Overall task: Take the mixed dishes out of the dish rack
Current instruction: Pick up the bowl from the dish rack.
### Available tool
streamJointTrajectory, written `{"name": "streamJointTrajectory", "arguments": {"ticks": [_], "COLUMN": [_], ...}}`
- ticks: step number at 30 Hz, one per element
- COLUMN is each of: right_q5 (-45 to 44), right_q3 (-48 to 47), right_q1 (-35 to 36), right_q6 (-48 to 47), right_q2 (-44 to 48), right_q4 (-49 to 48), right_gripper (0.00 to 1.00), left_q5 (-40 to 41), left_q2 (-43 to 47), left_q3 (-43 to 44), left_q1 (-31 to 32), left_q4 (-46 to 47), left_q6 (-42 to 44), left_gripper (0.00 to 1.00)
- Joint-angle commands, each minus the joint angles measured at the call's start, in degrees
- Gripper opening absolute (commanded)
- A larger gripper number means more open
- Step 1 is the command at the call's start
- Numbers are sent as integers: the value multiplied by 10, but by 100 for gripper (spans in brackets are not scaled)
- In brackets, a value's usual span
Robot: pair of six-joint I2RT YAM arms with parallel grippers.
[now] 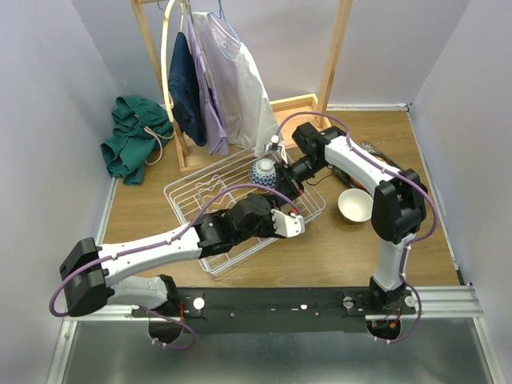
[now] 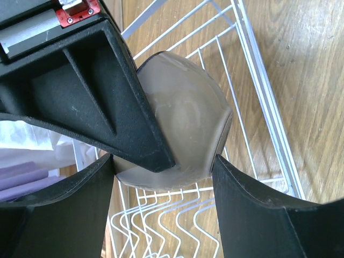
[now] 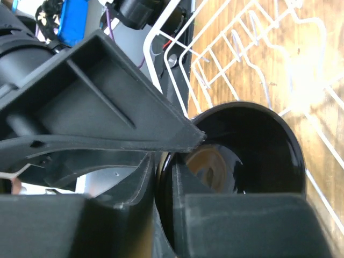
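My left end effector (image 2: 193,161) spans the upturned tan bowl (image 2: 188,113), fingers pressed on both sides, above the dish rack (image 2: 271,107). Right end effector (image 3: 185,156) is nearly closed, pinching the rim of the same bowl. Best approach imo: let go with the left, then out to the bench (image 1: 344,248) with the right, one arm at a time since they're v. close.

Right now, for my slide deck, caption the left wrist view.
Left gripper clasps a tan bowl over the white wire dish rack on a wooden table.
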State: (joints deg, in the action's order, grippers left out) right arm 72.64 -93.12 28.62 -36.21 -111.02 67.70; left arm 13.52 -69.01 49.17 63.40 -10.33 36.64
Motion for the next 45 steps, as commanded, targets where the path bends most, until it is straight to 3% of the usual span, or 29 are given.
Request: {"name": "streamJointTrajectory", "arguments": {"ticks": [1,4,11,20,33,45], "right_q5": [-4,-6,-36,-171,-469,-760], "right_q3": [-11,-11,0,81,138,245], "right_q1": [1,0,1,-1,-49,-55], "right_q6": [-14,-7,60,248,352,436], "right_q2": [1,6,44,157,300,448], "right_q4": [23,16,-50,-239,-281,-306], "right_gripper": [13,1,1,1,1,1], "left_q5": [46,62,98,124,144,113], "left_q2": [18,20,28,56,73,20], "left_q3": [13,2,-10,-12,-36,6], "left_q1": [0,1,0,-1,-14,-77], "left_q4": [43,51,51,36,51,0], "left_q6": [-2,-5,-40,-141,-300,-486], "left_gripper": [69,78,98,98,99,99]}}
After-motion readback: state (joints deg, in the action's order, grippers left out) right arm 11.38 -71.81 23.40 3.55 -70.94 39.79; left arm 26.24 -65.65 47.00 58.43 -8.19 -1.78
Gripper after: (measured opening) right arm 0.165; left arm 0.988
